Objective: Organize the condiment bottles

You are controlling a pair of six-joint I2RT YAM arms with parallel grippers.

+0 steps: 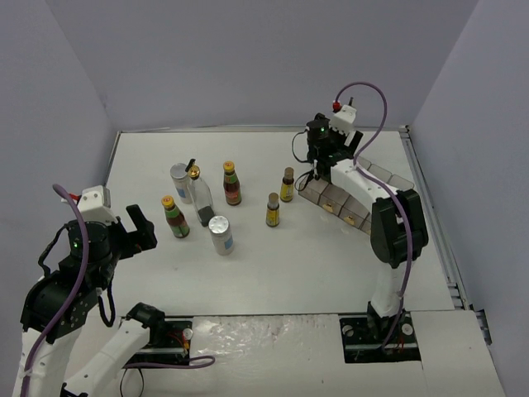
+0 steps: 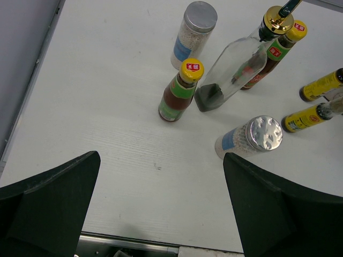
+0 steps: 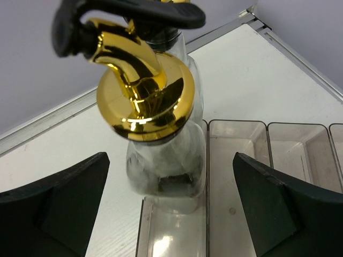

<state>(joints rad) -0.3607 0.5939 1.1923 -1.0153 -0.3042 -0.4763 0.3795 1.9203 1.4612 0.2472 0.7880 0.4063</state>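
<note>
On the table stand two white shakers [image 1: 180, 182] [image 1: 220, 234], one tall clear glass bottle [image 1: 199, 197] with a gold pourer, two red-sauce bottles [image 1: 232, 184] [image 1: 174, 217] and two small dark yellow-labelled bottles [image 1: 287, 184] [image 1: 273, 209]. A second tall glass bottle [image 3: 166, 155] stands at the far end of the clear rack's [image 3: 236, 176] end compartment. My right gripper [image 3: 170, 158] is open, with one finger on each side of that bottle and neither touching it. My left gripper [image 2: 162, 158] is open and empty, near the front red-sauce bottle [image 2: 179, 93]. A third glass bottle is just behind the second one.
The rack [image 1: 337, 201] lies at an angle under my right arm, and its other compartments [image 3: 297, 155] hold nothing. Grey walls stand at the left, back and right. The table's near edge [image 2: 128, 243] is just below my left gripper.
</note>
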